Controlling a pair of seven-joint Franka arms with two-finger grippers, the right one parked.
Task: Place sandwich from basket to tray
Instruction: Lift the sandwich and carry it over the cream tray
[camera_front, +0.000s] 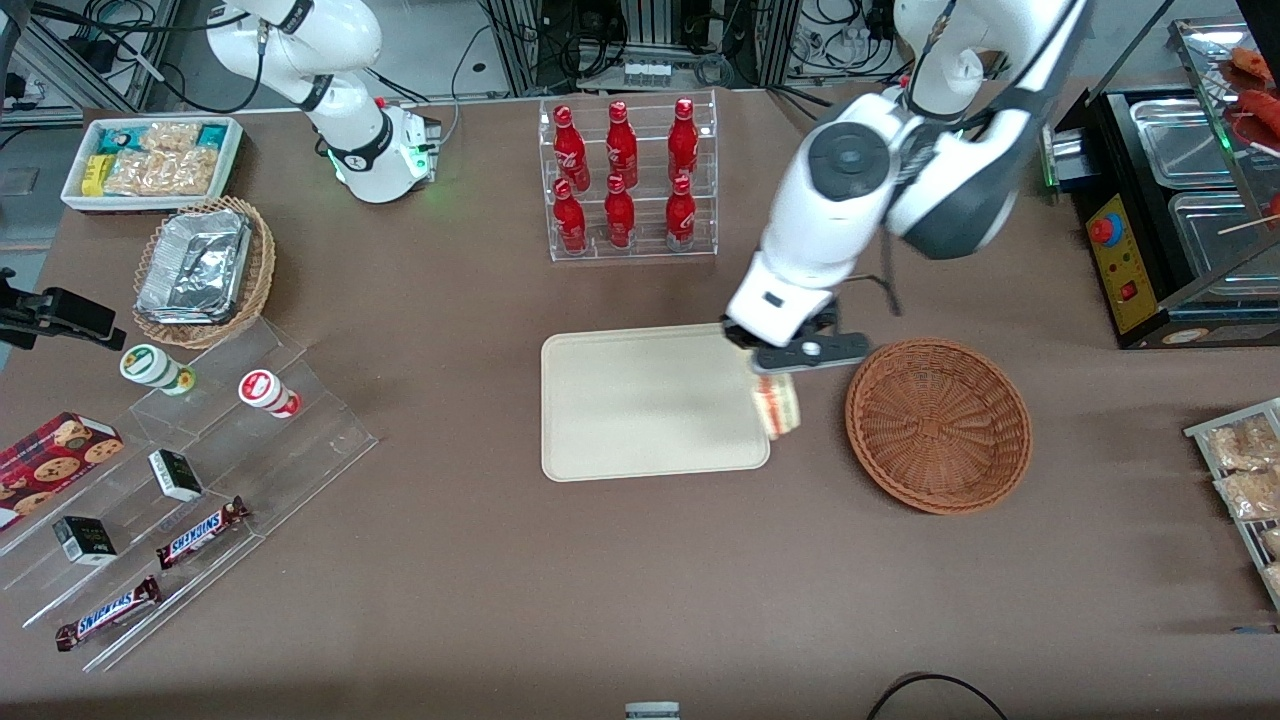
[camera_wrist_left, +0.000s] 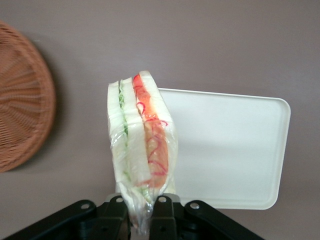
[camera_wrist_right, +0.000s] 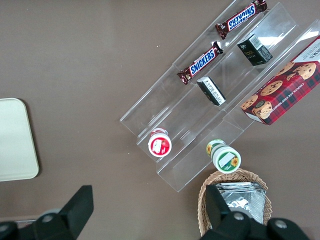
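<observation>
the tool (camera_wrist_left: 141, 212), right of centre in the front frame, pinches the sandwich (camera_wrist_left: 142, 135) by its wrapped tip. it looks light, soft and crushable, the film slippery, hanging over the tray (camera_front: 640, 400) edge.

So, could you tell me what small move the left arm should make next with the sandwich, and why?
Probably carry it a little farther over the tray before lowering. The gripper is shut on the sandwich, which hangs at the tray's edge nearest the basket, partly over bare table, so releasing now might drop it on the rim.
</observation>
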